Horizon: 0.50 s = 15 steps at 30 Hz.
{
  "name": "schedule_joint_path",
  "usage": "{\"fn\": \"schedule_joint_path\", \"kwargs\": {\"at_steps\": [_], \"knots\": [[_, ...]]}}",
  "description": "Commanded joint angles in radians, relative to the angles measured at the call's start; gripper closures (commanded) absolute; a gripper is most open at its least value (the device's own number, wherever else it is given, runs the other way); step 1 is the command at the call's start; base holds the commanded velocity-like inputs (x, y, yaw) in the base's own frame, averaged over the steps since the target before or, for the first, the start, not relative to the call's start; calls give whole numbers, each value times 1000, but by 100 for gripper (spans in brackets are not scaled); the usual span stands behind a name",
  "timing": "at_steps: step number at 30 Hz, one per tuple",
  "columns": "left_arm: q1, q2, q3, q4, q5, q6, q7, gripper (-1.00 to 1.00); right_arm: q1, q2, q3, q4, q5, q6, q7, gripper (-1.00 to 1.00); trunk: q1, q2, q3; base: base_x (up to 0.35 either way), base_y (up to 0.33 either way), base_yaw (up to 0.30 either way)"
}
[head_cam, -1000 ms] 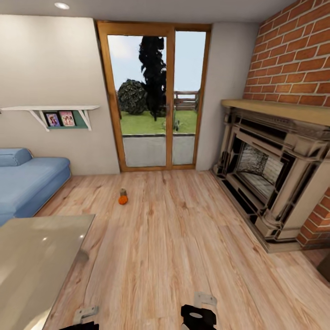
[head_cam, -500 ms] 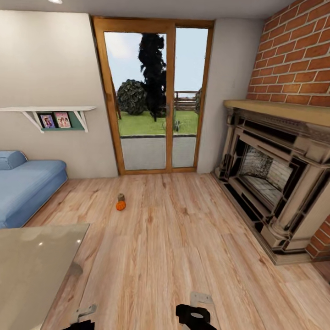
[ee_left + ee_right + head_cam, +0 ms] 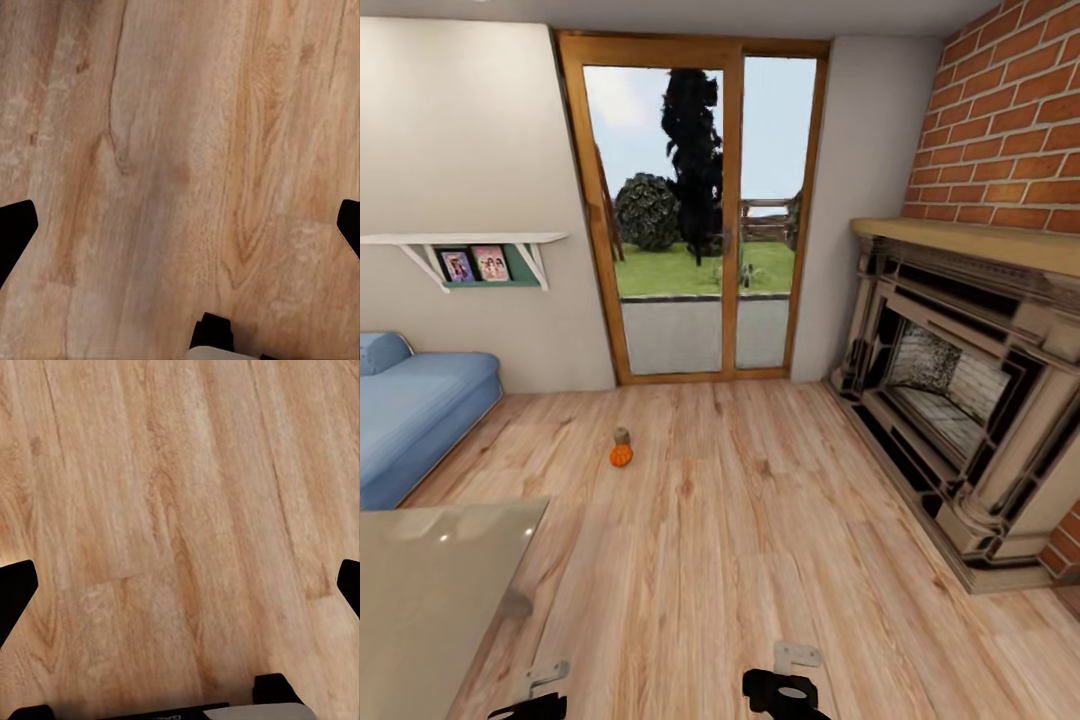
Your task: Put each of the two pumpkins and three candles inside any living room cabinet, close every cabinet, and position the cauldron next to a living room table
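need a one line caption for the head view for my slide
Living room: a pumpkin and candle sit together on the wood floor before the glass door, between sofa and fireplace.

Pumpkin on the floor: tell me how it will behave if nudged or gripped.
The pumpkin looks round, so a nudge would probably roll it across the smooth wooden floor. It may bump the candle close behind it. Its ribbed, curved sides could slip in a gripper.

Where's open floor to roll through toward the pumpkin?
Bare boards run from the grippers to the pumpkin, between table and fireplace. Tightest near the grippers, beside the table's edge.
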Motion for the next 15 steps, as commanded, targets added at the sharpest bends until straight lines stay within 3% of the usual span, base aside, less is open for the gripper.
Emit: {"fn": "schedule_joint_path", "kwargs": {"at_steps": [1, 8, 15], "knots": [[0, 0, 0, 1, 0, 0, 0, -100, 0, 1, 0, 0, 0, 0, 0, -100, 0, 0, 0, 280, 0, 0], [0, 0, -1, 1, -2, 0, 0, -100, 0, 1, 0, 0, 1, 0, 0, -100, 0, 0, 0, 318, -11, 0], [0, -1, -2, 2, -4, 0, 0, -100, 0, 2, 0, 0, -1, 0, -1, -100, 0, 0, 0, 319, -113, 0]]}}
